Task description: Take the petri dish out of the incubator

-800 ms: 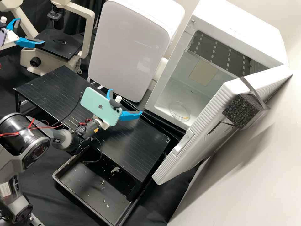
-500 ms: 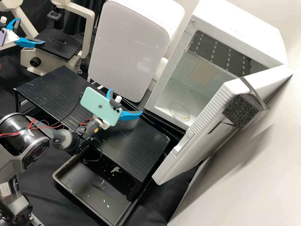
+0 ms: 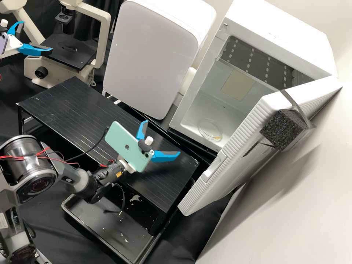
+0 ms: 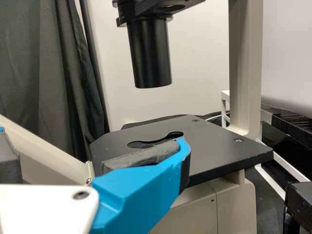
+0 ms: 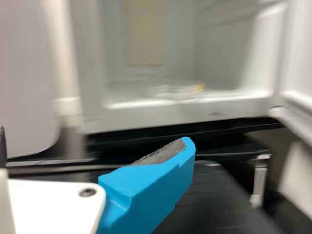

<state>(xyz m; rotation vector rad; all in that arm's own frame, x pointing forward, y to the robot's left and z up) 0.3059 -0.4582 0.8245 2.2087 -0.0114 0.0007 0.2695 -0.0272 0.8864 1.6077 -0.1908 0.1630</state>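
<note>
A clear round petri dish (image 3: pixel 210 131) with a small yellow mark lies on the floor of the open white incubator (image 3: pixel 190 124). Over the black shelf, my right gripper (image 3: pixel 162 138) stands open, its fingers pointing towards the incubator and nothing between them. Left of it, near the microscope, my left gripper (image 3: pixel 36 36) is open and holds nothing. In the right wrist view, the petri dish (image 5: pixel 173 90) is blurred inside the chamber, beyond the right gripper (image 5: pixel 95 135). The left wrist view has the left gripper (image 4: pixel 92 135) before the microscope stage.
The incubator door (image 3: pixel 234 154) is swung open on the right, with a black foam block (image 3: pixel 282 130) on it. A closed white appliance (image 3: pixel 150 58) stands left of the incubator. Below the black shelf (image 3: pixel 69 106) is a black tray (image 3: pixel 75 220). The microscope stage (image 3: pixel 68 51) is far left.
In the high view, my right gripper has moved right and down, over the shelf, still open. The left gripper, the petri dish and the door have not moved.
</note>
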